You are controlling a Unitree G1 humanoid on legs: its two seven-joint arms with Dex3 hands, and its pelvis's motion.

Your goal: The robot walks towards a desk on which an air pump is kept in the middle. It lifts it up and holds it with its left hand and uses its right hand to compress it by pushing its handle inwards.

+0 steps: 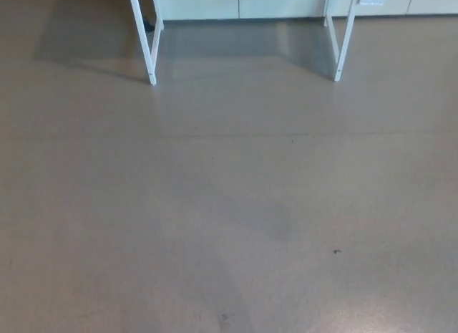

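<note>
Light: soft, even, rather dim | Glare: pale sheen on floor (229, 204) at the bottom right of the picture | Shadows: faint, left of the legs | Focus: slightly soft overall, grainy

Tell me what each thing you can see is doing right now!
Left desk leg: standing on the floor, slanted, top cut off by the picture edge.
Right desk leg: standing on the floor, slanted the other way.
Floor: bare and shiny, with a few small dark specks.
Cabinets: doors closed, behind the desk legs.
Air pump: not in view.
Robot's hands: not in view.
</note>
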